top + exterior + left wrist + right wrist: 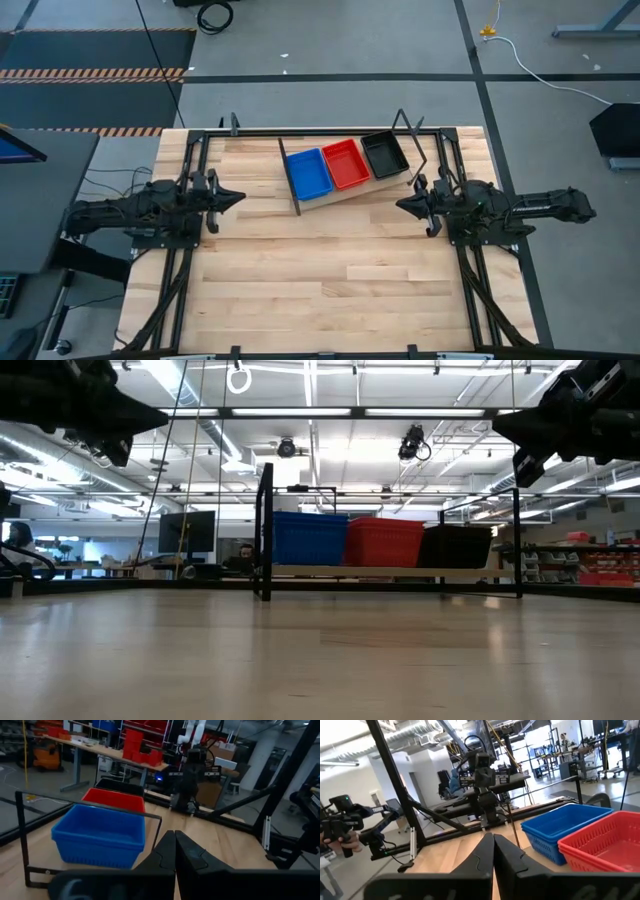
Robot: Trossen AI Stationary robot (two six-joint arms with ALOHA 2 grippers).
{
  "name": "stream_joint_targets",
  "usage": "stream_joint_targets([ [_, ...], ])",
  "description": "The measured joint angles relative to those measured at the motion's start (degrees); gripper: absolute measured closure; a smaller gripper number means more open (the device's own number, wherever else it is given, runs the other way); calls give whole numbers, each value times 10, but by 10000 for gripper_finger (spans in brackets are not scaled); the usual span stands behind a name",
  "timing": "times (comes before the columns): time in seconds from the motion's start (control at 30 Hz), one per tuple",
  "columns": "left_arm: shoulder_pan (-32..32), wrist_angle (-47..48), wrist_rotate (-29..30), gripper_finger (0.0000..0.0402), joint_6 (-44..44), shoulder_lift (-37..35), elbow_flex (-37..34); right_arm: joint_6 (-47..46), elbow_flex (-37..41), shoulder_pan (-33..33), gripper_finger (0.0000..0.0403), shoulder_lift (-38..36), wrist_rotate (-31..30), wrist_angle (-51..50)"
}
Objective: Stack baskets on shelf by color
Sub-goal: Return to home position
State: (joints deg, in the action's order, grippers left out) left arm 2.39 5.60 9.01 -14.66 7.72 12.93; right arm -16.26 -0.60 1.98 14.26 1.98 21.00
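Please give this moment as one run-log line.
shelf: blue baskets, red baskets, black baskets in a row | left gripper: shut, empty, clear of shelf | right gripper: shut, empty, clear of shelf

The floor point(330, 60) is grey concrete, with orange-and-black striped tape point(95, 72) at far left. Long ceiling lights point(380, 411) glow overhead. A workbench point(100, 750) carries red bins point(135, 745).
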Motion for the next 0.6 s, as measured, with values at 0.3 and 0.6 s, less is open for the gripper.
stream_joint_targets([
  [0.3,0,35,0,401,8,-76,-44,10,0,0,394,0,0,0],
  [0.6,-8,-4,-17,401,1,-75,-77,9,0,0,394,0,2,0],
])
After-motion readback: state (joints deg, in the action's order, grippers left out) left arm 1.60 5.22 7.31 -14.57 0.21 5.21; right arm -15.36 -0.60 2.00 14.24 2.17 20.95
